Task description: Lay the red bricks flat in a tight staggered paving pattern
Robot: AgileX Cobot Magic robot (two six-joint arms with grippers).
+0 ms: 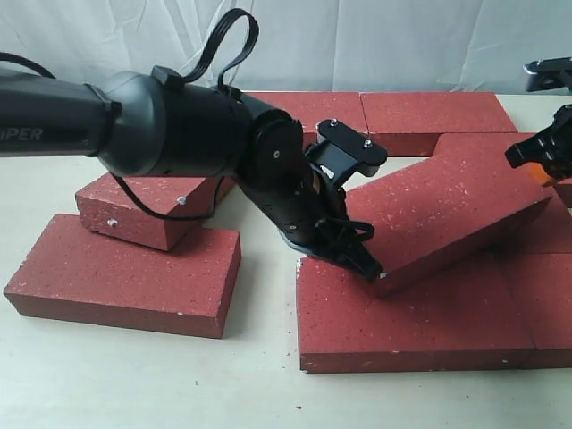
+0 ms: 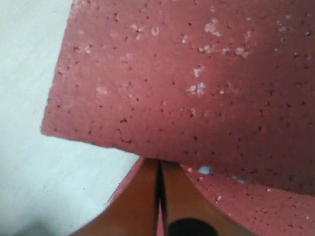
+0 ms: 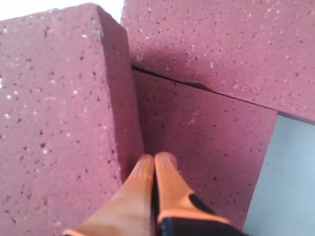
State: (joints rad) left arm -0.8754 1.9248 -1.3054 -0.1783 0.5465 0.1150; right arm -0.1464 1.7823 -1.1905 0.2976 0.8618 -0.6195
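Note:
Several red bricks lie on the table. One red brick [image 1: 451,210] is held askew and tilted between my two grippers, above flat ones [image 1: 420,326]. My left gripper [image 1: 369,268] is shut and empty, its tips [image 2: 160,164] pressed against that tilted brick's [image 2: 197,73] lower end. At the right edge my right gripper [image 1: 523,159] is also shut and empty. Its fingertips [image 3: 155,160] rest against the raised brick's side [image 3: 54,123], above a flat brick [image 3: 206,142].
At the left a brick [image 1: 147,210] leans on a flat brick [image 1: 125,273]. Two more bricks [image 1: 438,116] lie along the back, and others [image 1: 547,308] at the right. Bare table [image 1: 259,384] shows at the front. The left arm [image 1: 161,125] spans the scene's left half.

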